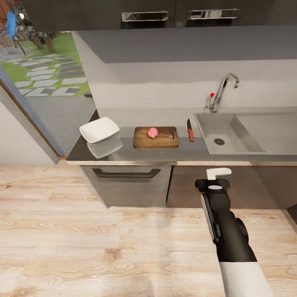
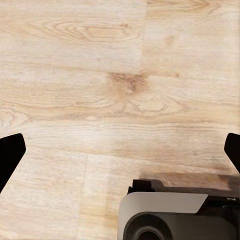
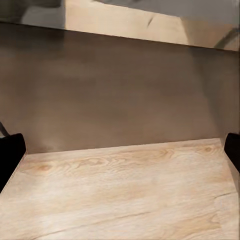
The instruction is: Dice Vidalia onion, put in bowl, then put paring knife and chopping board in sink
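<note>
Right pincer [image 1: 218, 173] hangs empty below the table's front edge, short of the sink [image 1: 248, 132]; in the right wrist view its fingertips sit at opposite edges of the picture, spread wide, facing dark cabinet front and floor. Left pincer [image 2: 120, 150] likewise spread and empty, pointed at the pale wood floor [image 2: 100, 75].

Vidalia onion [image 1: 152, 132] already rests whole on the chopping board [image 1: 156, 137], which lies on the table [image 1: 183, 151] left of the sink. Paring knife [image 1: 190, 130] lies flat between board and sink, just beside the basin rim, red handle toward the robot. White bowl [image 1: 99, 129] sits left of the board, near the table's end.

Judgement: next job is fetching the knife.

Risks:
- Knife lies flat and slim; a grasp from above may pinch only the blade or skid it over the rim into the sink.
- Arm rising from below may clip the table's front edge.
- Onion is round and loose; a nudge to the board, or a cut off centre, could roll it off toward the bowl or the floor.
- Bowl near the table's end could be knocked off by a sweeping arm.
</note>
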Robot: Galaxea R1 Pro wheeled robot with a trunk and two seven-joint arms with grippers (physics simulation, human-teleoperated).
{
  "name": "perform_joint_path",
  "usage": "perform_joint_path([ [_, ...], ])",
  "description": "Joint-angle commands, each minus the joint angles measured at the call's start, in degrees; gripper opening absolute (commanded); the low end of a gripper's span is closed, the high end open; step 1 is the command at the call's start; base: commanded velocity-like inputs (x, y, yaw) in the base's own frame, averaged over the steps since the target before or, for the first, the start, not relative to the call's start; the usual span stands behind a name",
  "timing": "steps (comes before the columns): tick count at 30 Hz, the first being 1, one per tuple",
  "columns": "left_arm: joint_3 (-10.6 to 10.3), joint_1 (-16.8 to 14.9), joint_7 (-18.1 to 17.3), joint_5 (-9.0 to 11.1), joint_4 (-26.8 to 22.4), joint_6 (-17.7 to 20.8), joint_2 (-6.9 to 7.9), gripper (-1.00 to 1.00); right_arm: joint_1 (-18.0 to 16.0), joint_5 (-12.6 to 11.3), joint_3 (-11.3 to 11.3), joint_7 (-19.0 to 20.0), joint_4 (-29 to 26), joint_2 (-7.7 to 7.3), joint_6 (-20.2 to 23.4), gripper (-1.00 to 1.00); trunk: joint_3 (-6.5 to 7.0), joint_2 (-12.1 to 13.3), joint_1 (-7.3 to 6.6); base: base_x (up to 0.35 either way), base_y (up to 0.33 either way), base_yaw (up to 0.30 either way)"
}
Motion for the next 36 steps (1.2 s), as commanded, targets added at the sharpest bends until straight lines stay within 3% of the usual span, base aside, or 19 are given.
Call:
perform_joint_path([
  [1, -0.5, -0.1, 0.4, 0.0, 0.2, -0.3, -0.03, 1.0, -1.1, -0.2, 0.3, -0.2, 0.0, 0.03, 0.7, 1.0, -0.09, -0.1, 0.03, 0.0, 0.0, 0.0],
  [4, -0.5, -0.1, 0.4, 0.0, 0.2, -0.3, -0.03, 1.0, -3.3, -0.2, 1.2, -0.2, 0.0, 0.03, 1.9, 1.0, -0.09, -0.1, 0.03, 0.0, 0.0, 0.0],
  [9, -0.5, -0.1, 0.4, 0.0, 0.2, -0.3, -0.03, 1.0, -11.4, -0.2, 2.7, -0.3, 0.1, 0.03, 6.1, 1.0, -0.09, -0.1, 0.03, 0.0, 0.0, 0.0],
  [17, -0.5, -0.1, 0.4, 0.0, 0.1, -0.3, -0.03, 1.0, -20.5, -0.3, 2.9, -0.3, 3.2, 0.03, 6.9, 1.0, -0.09, -0.1, 0.03, 0.0, 0.0, 0.0],
  [23, -0.5, -0.1, 0.4, -0.1, 0.1, -0.3, -0.03, 1.0, -31.2, -0.2, 2.9, -0.2, 15.1, 0.03, 6.9, 1.0, -0.09, -0.1, 0.03, 0.0, 0.0, 0.0],
  [24, -0.5, -0.1, 0.4, -0.1, 0.1, -0.3, -0.05, 1.0, -37.0, -0.2, 2.7, -0.2, 22.7, 0.03, 6.7, 1.0, -0.09, -0.1, 0.03, 0.0, 0.0, 0.0],
  [28, -0.5, -0.1, 0.3, -0.1, 0.1, -0.3, -0.05, 1.0, -45.1, -0.2, 2.6, -0.1, 33.0, 0.03, 6.5, 1.0, -0.09, -0.1, 0.03, 0.0, 0.0, 0.0],
  [32, -0.5, -0.1, 0.3, -0.1, 0.1, -0.3, -0.05, 1.0, -48.9, -0.7, 2.3, 0.0, 38.0, 0.03, 6.1, 1.0, -0.09, -0.1, 0.03, 0.0, 0.0, 0.0],
  [36, -0.5, -0.1, 0.3, -0.1, 0.1, -0.3, -0.03, 1.0, -49.9, -2.4, 0.8, 0.1, 39.4, 0.03, 5.9, 1.0, -0.09, -0.1, 0.03, 0.0, 0.0, 0.0],
])
